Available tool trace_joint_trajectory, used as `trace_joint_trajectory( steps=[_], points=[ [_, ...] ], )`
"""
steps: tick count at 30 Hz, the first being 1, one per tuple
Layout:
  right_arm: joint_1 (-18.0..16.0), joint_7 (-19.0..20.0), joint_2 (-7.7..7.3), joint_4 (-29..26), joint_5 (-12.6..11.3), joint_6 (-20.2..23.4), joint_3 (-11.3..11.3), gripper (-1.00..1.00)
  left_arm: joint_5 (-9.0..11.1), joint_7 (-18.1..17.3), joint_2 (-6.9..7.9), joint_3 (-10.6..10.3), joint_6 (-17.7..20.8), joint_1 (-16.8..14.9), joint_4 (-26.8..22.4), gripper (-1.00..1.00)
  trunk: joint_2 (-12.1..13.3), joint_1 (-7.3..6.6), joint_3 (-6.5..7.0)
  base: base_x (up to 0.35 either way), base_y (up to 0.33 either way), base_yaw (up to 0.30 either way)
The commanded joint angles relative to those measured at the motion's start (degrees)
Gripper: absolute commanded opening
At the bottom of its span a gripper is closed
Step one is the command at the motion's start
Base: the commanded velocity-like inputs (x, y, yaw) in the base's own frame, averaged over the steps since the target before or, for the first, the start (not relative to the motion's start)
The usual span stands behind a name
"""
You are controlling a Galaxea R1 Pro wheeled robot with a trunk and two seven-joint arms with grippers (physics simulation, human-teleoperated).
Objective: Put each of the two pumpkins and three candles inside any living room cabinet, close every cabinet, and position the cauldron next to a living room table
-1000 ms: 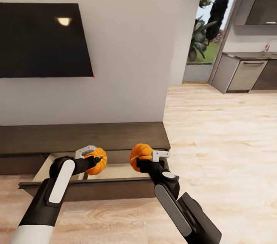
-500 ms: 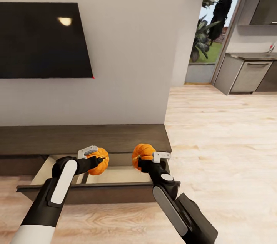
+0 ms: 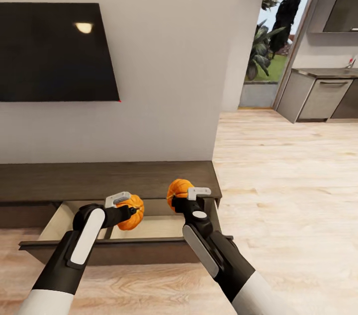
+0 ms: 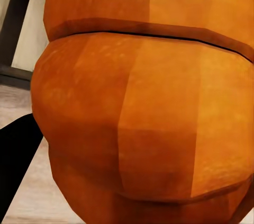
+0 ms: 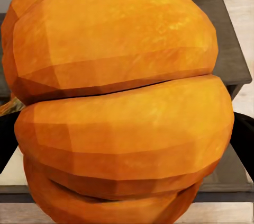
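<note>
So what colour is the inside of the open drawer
Pale beige inside the open drawer, against its dark-brown front; head view shows it best.

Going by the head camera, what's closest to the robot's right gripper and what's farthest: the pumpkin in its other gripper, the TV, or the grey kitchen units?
From the right gripper:
1. Pumpkin in the left gripper, just to its left over the open drawer.
2. TV, on the wall up and left.
3. Grey kitchen units, far off to the right.

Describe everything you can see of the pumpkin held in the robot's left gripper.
The left pumpkin is small, round and orange, with deep ribs and a matte, faintly mottled skin. The left gripper is shut on it, holding it above the pale interior of the cabinet's open drawer. It rests on nothing else. In the left wrist view its ribbed side looms close.
</note>
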Motion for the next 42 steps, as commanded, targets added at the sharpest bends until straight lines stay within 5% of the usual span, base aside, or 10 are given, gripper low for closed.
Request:
trace_joint_trajectory(
  steps=[1,8,15,27,42],
  points=[
    [-0.1,-0.5,0.01,0.0,-0.2,1.2,0.1,-1.00,0.5,0.8,0.05,-0.1,0.1,-0.1,0.0,-1.00,0.0,0.01,-0.05,0.194,0.000,0.000],
    [-1.3,-0.7,0.08,0.9,-0.6,4.7,-0.1,-1.00,0.5,0.8,-0.09,-0.9,-0.1,0.0,0.4,-1.00,0.0,0.01,-0.05,0.055,0.000,0.000],
    [-3.2,-1.2,0.02,3.4,-4.7,8.1,-0.2,-1.00,-0.1,0.9,-0.38,-3.2,-1.0,-0.1,3.5,-1.00,0.0,0.01,-0.05,0.001,0.000,0.000],
    [-3.4,-1.6,0.08,4.0,-5.1,11.4,-0.6,-1.00,-0.6,0.9,-0.39,-3.9,-5.4,-0.3,6.7,-1.00,0.0,0.01,-0.05,0.005,0.000,0.000],
    [-4.1,-3.4,0.08,5.4,-5.1,14.4,-0.6,-1.00,-0.6,0.9,-0.39,-4.3,-5.7,-0.3,6.8,-1.00,0.0,0.01,-0.05,0.146,0.000,0.000]
  ],
)
